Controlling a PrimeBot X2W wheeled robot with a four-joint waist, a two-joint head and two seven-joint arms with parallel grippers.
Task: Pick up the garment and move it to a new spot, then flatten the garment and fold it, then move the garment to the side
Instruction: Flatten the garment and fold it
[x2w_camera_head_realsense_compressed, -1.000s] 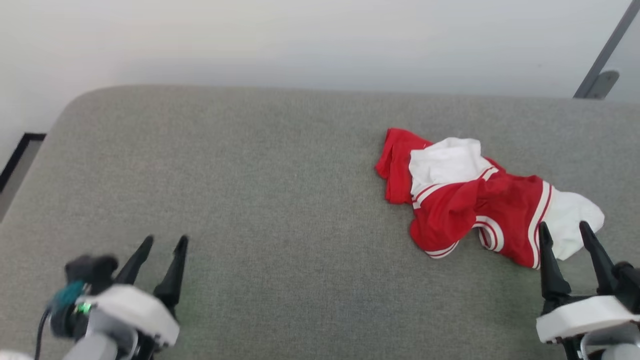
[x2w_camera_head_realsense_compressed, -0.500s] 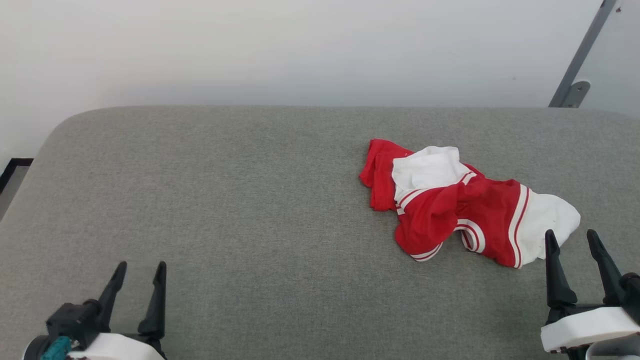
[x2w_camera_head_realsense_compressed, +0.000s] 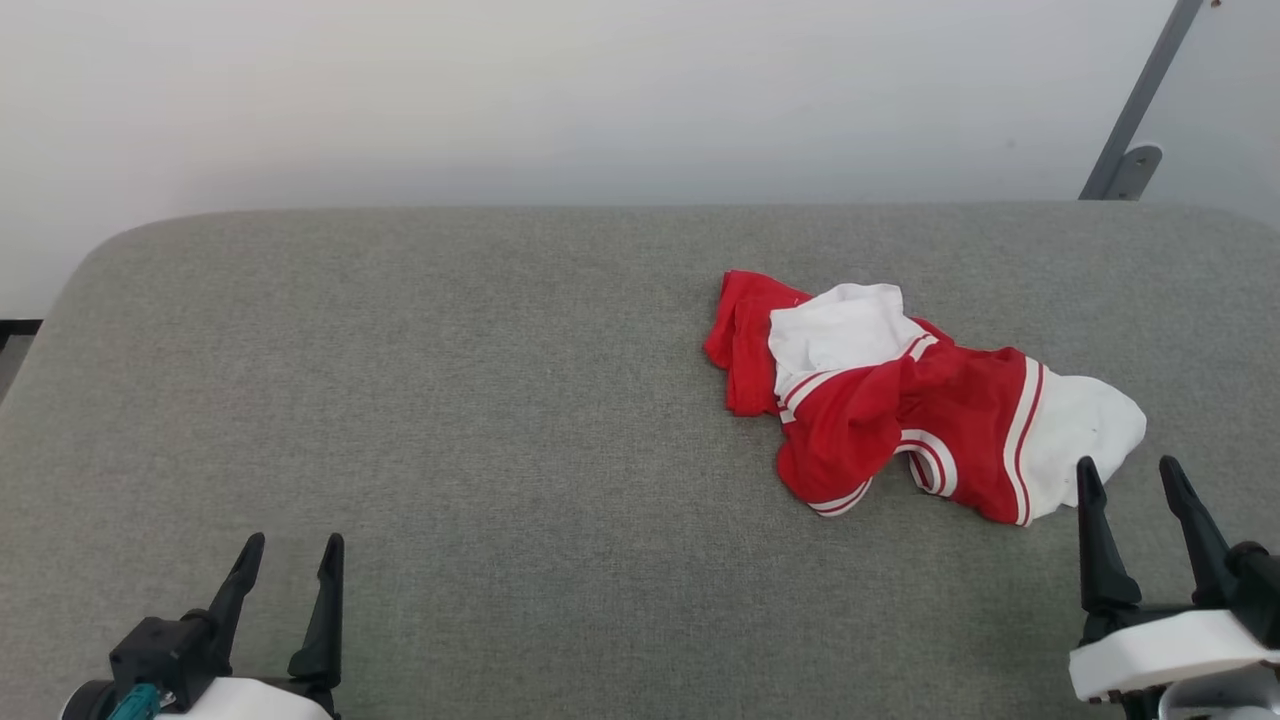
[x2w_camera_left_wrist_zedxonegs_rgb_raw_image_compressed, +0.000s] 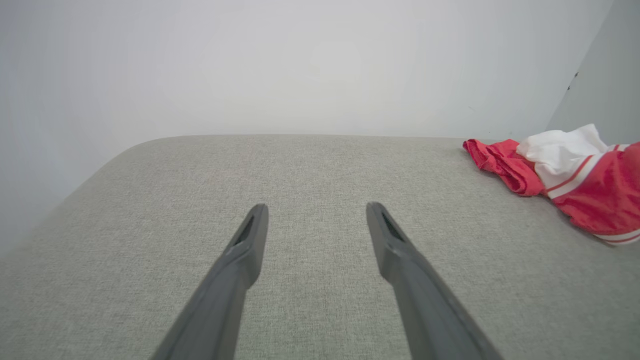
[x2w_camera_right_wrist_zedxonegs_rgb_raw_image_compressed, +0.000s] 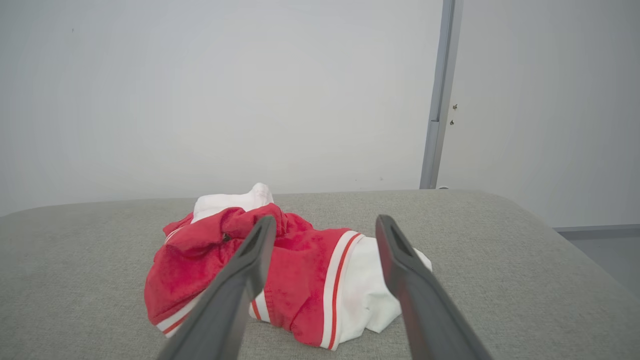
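The grey, fabric-covered surface (x2w_camera_head_realsense_compressed: 480, 400) has rounded far corners. The garment (x2w_camera_head_realsense_compressed: 940, 410) lies crumpled on its right half, red folds and white panels bunched in a heap.

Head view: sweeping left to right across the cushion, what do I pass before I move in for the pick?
left pincer, open → bare grey cushion → garment, crumpled in a heap → right pincer, open, just at the heap's near right edge

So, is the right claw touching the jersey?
No. In the head view one tip of the right claw overlaps the white edge of the jersey; the claw is well above the fabric.
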